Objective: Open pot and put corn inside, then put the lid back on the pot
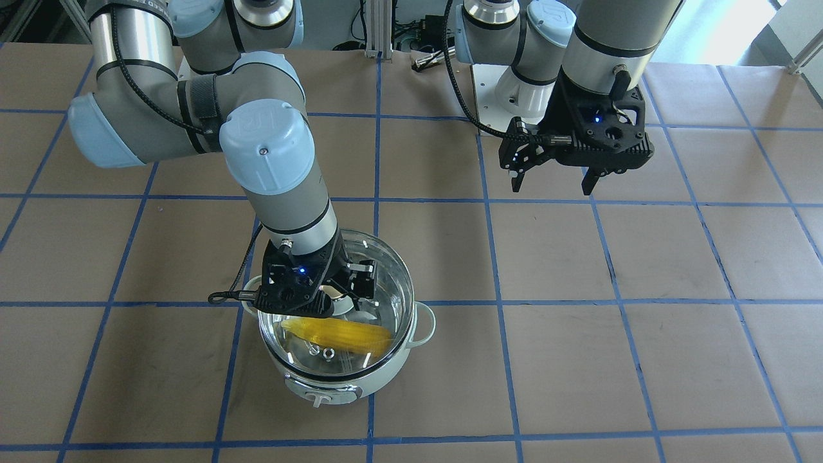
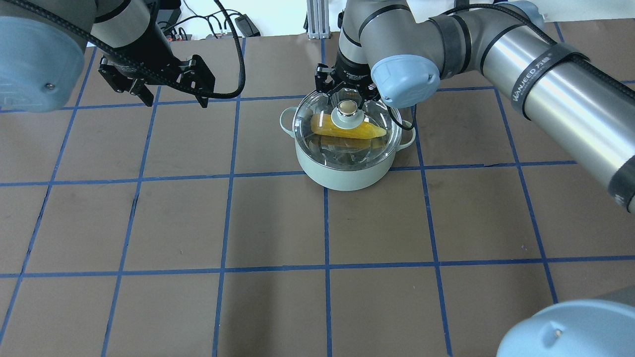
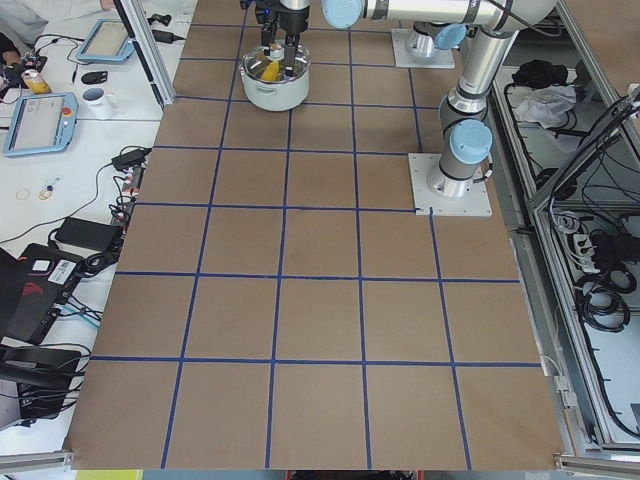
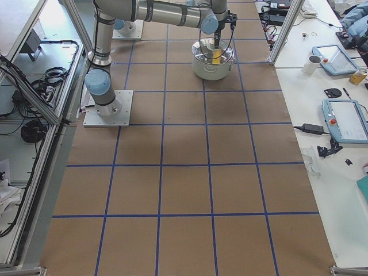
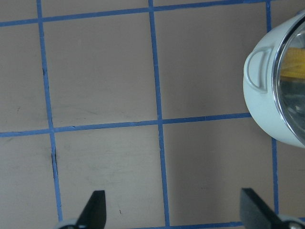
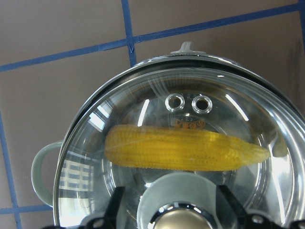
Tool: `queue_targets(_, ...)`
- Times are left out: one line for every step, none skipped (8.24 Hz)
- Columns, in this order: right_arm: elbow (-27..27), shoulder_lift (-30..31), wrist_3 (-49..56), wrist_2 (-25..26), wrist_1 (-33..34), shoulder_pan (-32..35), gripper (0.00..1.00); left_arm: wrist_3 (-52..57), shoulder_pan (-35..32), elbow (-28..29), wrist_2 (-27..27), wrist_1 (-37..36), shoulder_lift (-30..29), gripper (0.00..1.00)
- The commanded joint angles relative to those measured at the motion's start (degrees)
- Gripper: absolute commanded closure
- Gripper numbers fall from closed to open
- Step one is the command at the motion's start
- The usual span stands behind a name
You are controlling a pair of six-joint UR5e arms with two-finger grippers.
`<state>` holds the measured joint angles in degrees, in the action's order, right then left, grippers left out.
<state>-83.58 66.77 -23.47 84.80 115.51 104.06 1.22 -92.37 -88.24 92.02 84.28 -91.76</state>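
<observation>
The pale mint-green pot (image 2: pixel 342 174) stands on the table, its control knob (image 1: pixel 318 399) towards the operators' side. The clear glass lid (image 2: pixel 317 116) sits on the pot. The yellow corn (image 2: pixel 367 132) lies inside under the glass and shows in the right wrist view (image 6: pixel 181 150). My right gripper (image 2: pixel 347 98) is right above the lid, its fingers open on either side of the gold-beige lid knob (image 2: pixel 348 107) with gaps to it. My left gripper (image 2: pixel 176 101) is open and empty, above the table to the pot's left.
The table is brown paper with a blue tape grid (image 2: pixel 325 223). The pot's loop handle (image 5: pixel 257 71) shows at the right edge of the left wrist view. Side benches with tablets and a mug (image 3: pixel 97 100) lie beyond the table's far edge.
</observation>
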Motion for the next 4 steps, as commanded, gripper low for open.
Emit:
queue_targets(-0.09,0.03,-0.35,-0.86,-0.11,0.00,0.26,0.01,0.00,0.00,0.00,-0.08,0.00,0.00)
queue_targets(-0.18,0.03,-0.52,-1.48,-0.28,0.00,0.25,-0.08,0.00,0.00,0.00,0.00,0.00,0.00)
queue_targets(-0.18,0.03,-0.61,-1.48,-0.37,0.00,0.25,0.01,0.00,0.00,0.00,-0.08,0.00,0.00)
queue_targets(-0.18,0.03,-0.61,-1.48,-0.29,0.00,0.25,0.01,0.00,0.00,0.00,-0.08,-0.09,0.00)
